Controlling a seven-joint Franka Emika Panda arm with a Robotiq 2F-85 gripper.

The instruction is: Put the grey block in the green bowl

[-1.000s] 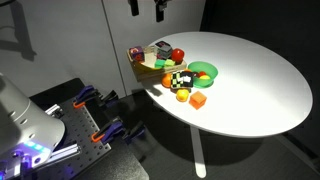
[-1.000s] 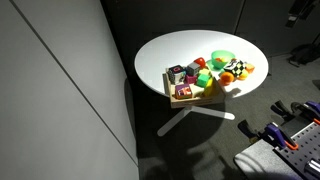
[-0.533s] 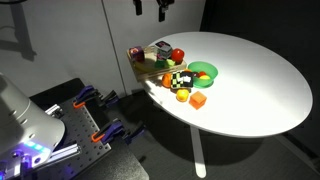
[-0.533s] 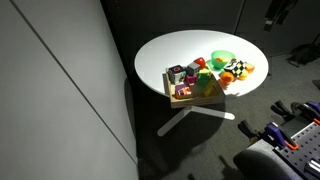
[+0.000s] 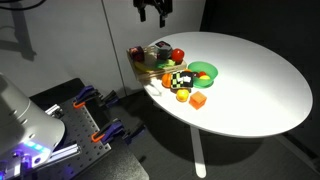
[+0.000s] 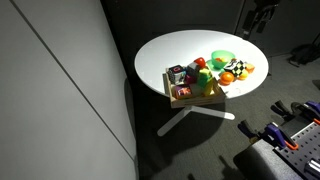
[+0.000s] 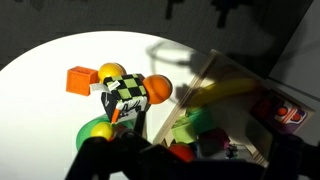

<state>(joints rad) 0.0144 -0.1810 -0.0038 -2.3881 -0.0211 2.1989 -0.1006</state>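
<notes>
The green bowl [image 5: 204, 71] sits on the white round table, beside the tray, and also shows in the other exterior view [image 6: 223, 58]. In the wrist view only its green edge [image 7: 95, 131] shows, under the checkered piece. A small pale block [image 5: 160, 47] lies at the tray's far end; it looks like the grey block but is too small to be sure. I cannot pick it out in the wrist view. My gripper [image 5: 153, 12] hangs open and empty high above the tray's far side, well clear of everything, and shows in the other exterior view [image 6: 258, 14].
A yellow-edged tray [image 5: 143, 66] holds several toys, including a yellow banana shape [image 7: 230, 90] and a green block [image 7: 190, 126]. Next to the bowl lie a checkered piece [image 5: 178, 78], an orange cube [image 5: 199, 101], an orange ball [image 7: 158, 88] and a yellow ball [image 7: 110, 72].
My gripper has come lower and further into view above the table's far edge, moving in toward the tray. The objects on the table have not moved.
</notes>
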